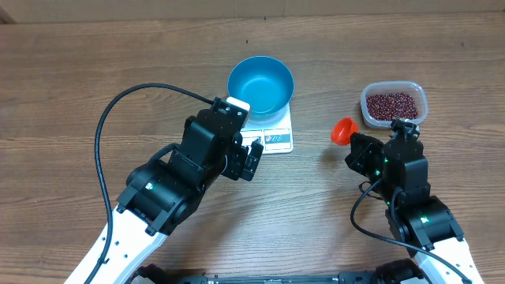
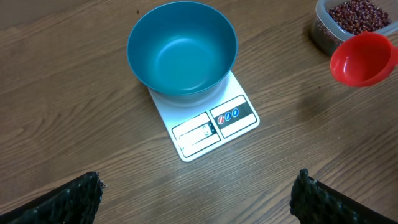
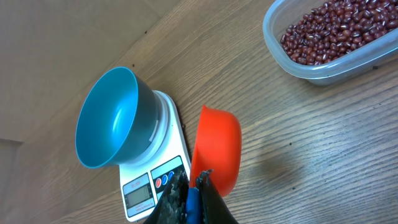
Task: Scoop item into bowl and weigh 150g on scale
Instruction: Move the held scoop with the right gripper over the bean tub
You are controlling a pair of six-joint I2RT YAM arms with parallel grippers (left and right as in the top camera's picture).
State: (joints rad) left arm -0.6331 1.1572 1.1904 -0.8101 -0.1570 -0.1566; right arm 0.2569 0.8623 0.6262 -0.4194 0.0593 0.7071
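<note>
— Since the arms sit nearest us, entry one: left gripper (image 1: 251,160), jaws spread, holding nothing, parked just beside the scale (image 1: 272,138).

— Entry two: right gripper (image 3: 193,199), clenched on the red scoop (image 3: 217,149), which looks empty and ready to dip.

— Farther back: blue bowl (image 1: 260,84), empty, on the scale so that additions register.

— Slightly nearer: beans (image 1: 390,103), all in the clear tub (image 3: 323,73) on the counter.

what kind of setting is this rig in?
Probably a lab bench staged for kitchen weighing: bare wooden table, small white kitchen scale under a round blue bowl, clear plastic tub of dark red beans.
</note>
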